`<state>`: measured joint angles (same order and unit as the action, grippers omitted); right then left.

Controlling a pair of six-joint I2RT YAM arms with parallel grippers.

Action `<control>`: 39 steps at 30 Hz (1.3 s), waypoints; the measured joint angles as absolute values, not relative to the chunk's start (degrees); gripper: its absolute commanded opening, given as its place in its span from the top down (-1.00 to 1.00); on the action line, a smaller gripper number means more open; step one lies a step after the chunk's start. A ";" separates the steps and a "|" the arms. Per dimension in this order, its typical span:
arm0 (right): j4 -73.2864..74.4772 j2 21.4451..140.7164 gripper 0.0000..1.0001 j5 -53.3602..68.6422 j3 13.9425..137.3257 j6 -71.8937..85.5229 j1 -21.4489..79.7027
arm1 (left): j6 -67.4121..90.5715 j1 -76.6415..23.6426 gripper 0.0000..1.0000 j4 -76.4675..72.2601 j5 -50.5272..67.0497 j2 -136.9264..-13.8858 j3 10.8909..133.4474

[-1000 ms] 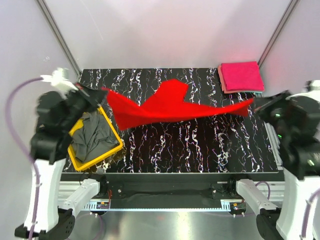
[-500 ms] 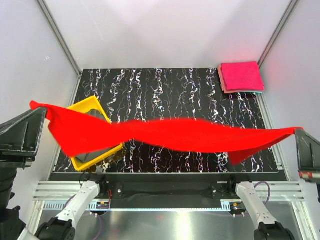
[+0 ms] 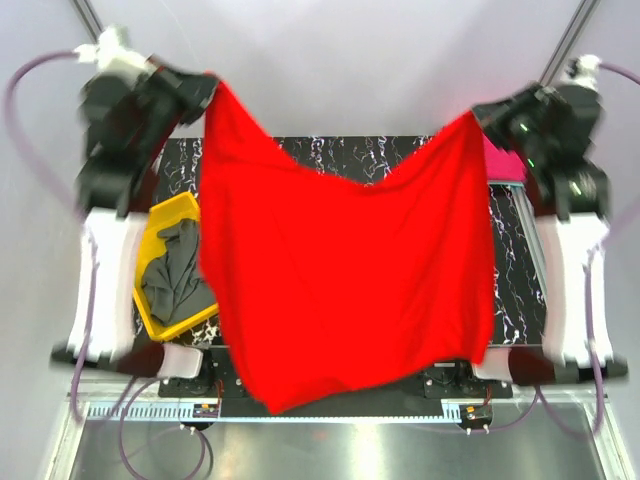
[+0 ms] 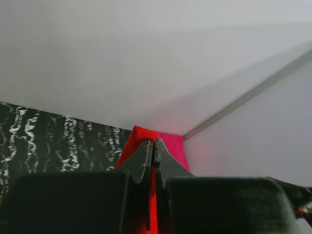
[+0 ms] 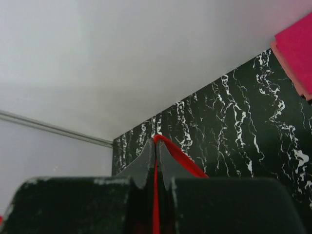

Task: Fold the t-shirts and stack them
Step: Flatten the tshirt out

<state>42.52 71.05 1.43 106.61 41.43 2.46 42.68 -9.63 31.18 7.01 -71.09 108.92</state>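
Nearest, red shirt (image 3: pixel 340 280) hung spread above the table (image 3: pixel 330 150), hem past the near edge. By the L edge, tray (image 3: pixel 170 207) held a grey shirt (image 3: pixel 175 275). Higher up, L gripper (image 4: pixel 154 144) & R gripper (image 5: pixel 155 142) each clamped tight on a top corner of it. Pink stack (image 5: pixel 297 48) sat at the far-R corner.

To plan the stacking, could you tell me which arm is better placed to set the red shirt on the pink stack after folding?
Probably the right: the right gripper, shut on the shirt, hangs beside the pink stack at the far right corner; the left gripper is far across, near the tray.
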 measured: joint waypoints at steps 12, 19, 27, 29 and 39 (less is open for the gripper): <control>37.26 105.91 1.00 6.09 140.29 34.09 0.56 | 44.21 -3.95 1.00 28.42 2.55 -103.72 134.54; 33.41 100.57 1.00 8.27 139.46 32.51 -6.31 | 45.06 -3.03 1.00 22.17 4.89 -94.19 127.76; 31.48 80.36 1.00 8.29 106.41 30.63 -6.26 | 43.33 -3.73 1.00 14.31 5.02 -69.67 97.38; 32.18 75.18 1.00 7.97 97.93 30.44 -6.26 | 42.61 -3.84 1.00 14.20 4.10 -62.98 88.27; 43.27 57.23 1.00 5.34 67.79 30.48 -6.26 | 41.63 -3.86 1.00 23.31 3.27 -39.57 58.35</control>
